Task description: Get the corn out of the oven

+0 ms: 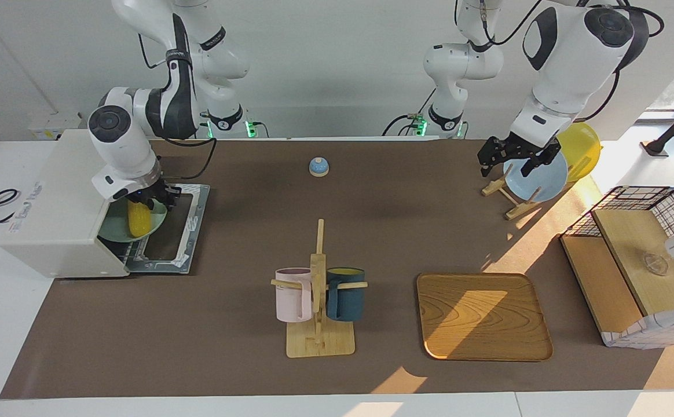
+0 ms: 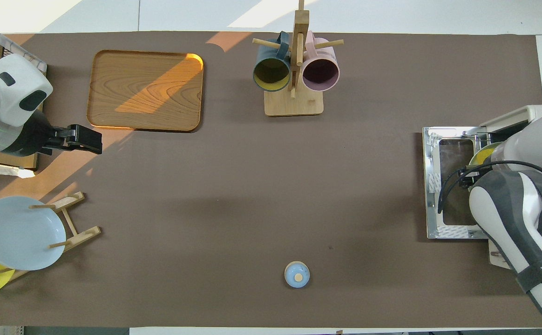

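One corn (image 1: 138,217) is all that needs to come out, and from the facing view it lies on a pale green plate (image 1: 116,229) that sits on the rack just inside the mouth of the oven (image 1: 62,200), whose door (image 1: 169,231) is dropped flat on the bench (image 1: 227,347) at the right arm's end. The right pincer (image 1: 153,198) is down over the end of the cob nearer the robots; I cannot tell how far apart its fingers stand or whether they have closed on the cob. To my eye the cob looks glossy, stiff and light, tapered toward its ends, so it may slip; a hold across its thick middle seems safest, with care not to drag the plate. The left pincer (image 1: 513,155) waits wide open and empty over the plate rack (image 1: 508,197), which carries a blue plate (image 1: 539,176) and a yellow plate (image 1: 580,147). Two mugs (image 1: 319,292) hang on a wooden stand near the middle of the bench, a wooden tray (image 1: 482,315) lies bare beside them, and a small blue bell (image 1: 318,167) sits near the robots' edge. From the overhead view the right arm (image 2: 518,209) covers most of the oven's mouth, so only a sliver of corn (image 2: 485,150) and green rim shows by the open door (image 2: 448,186); the right pincer itself is hidden there. The left pincer (image 2: 84,138) hangs by the tray (image 2: 145,90), open with nothing in it.
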Robot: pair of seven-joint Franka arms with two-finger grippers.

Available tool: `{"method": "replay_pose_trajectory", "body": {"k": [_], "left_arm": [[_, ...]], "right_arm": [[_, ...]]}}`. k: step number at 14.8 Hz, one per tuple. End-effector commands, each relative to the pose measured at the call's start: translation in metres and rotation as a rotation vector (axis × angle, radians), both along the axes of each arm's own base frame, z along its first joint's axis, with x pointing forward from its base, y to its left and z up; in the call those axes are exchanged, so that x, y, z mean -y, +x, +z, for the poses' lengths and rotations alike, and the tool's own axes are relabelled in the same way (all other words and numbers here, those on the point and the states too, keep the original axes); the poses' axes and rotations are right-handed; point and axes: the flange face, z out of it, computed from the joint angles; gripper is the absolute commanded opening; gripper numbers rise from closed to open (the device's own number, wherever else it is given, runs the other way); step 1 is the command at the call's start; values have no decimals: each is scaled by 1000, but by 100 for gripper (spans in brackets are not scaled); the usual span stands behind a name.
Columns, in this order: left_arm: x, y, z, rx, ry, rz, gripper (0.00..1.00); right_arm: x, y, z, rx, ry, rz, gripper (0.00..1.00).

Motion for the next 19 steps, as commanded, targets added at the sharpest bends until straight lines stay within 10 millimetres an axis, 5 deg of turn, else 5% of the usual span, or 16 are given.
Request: {"method": "replay_pose_trajectory", "body": {"k": [1,6,8,11,15,19], "left_arm": [[-2,-2,7,8,-19,2,100],[-2,-2,7,10,-19,2,100],[-2,-2,6,7,-18,4,100],[-2,-2,7,10,-19,2,100],[-2,-2,6,7,-18,2,100],[-2,-2,7,10,-19,4,100]], "right_arm": [[2,-8,6,19,-13,14,43],[1,-14,-14,33,1,49,32],[1,-15,-15,27,2,58,0],[-21,-9,-10,25,0,125,0],[-120,14,20,2,-19,235,0],[-245,25,38,5,-70,158,0]]}}
